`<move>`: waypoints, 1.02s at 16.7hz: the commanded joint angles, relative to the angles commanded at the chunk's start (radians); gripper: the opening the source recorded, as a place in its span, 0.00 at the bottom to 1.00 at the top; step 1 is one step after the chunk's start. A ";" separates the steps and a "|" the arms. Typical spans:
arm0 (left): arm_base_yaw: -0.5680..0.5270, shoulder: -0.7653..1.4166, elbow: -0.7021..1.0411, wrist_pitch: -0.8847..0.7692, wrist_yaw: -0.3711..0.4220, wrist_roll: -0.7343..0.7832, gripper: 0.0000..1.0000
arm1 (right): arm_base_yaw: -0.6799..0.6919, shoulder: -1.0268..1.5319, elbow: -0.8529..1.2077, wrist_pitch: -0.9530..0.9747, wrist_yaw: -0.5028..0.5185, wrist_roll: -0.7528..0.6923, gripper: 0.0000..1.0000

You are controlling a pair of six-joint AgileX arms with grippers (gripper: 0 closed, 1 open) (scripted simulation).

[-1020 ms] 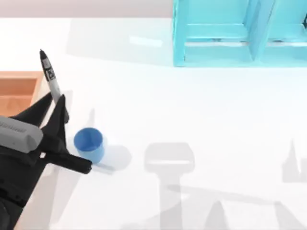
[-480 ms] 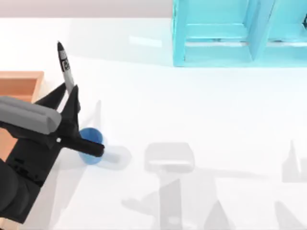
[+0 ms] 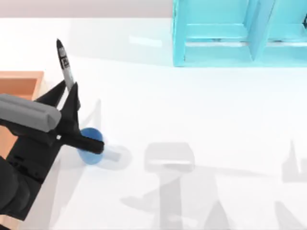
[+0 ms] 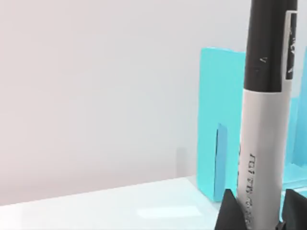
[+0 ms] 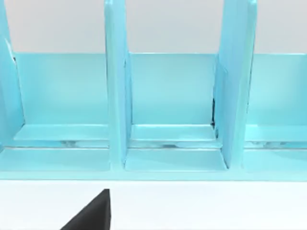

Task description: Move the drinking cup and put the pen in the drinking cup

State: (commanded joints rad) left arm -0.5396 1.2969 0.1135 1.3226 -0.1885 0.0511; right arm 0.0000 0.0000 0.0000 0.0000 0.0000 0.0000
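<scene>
My left gripper [image 3: 68, 94] is shut on the pen [image 3: 64, 63], a slim marker with a black cap and a grey-white printed barrel. The pen stands up out of the fingers, its cap pointing toward the table's far side. The small blue drinking cup [image 3: 91, 149] stands on the white table just under the gripper, and a black finger hides part of its rim. In the left wrist view the pen [image 4: 265, 134] rises upright between the two dark fingertips [image 4: 228, 212]. A black finger [image 5: 93, 214] of my right gripper shows at the lower edge of the right wrist view.
A large turquoise shelf unit [image 3: 225, 33] stands at the back right, its open compartments [image 5: 170, 100] facing the right wrist camera. An orange wooden box [image 3: 19, 84] sits at the left edge. The white table [image 3: 201, 110] is bare between cup and shelf.
My left gripper has carried the pen to the right and toward the far side, so it now hangs over the blue cup. The cup has stayed put.
</scene>
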 joint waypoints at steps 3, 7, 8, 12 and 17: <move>0.000 0.000 0.000 0.000 0.000 0.000 0.38 | 0.000 0.000 0.000 0.000 0.000 0.000 1.00; 0.000 0.000 0.000 0.000 0.000 0.000 0.68 | 0.000 0.000 0.000 0.000 0.000 0.000 1.00; 0.000 0.000 0.000 0.000 0.000 0.000 0.75 | 0.000 0.000 0.000 0.000 0.000 0.000 1.00; 0.000 0.000 0.000 0.000 0.000 0.000 1.00 | 0.000 0.000 0.000 0.000 0.000 0.000 1.00; 0.000 0.000 0.000 0.000 0.000 0.000 1.00 | 0.000 0.000 0.000 0.000 0.000 0.000 1.00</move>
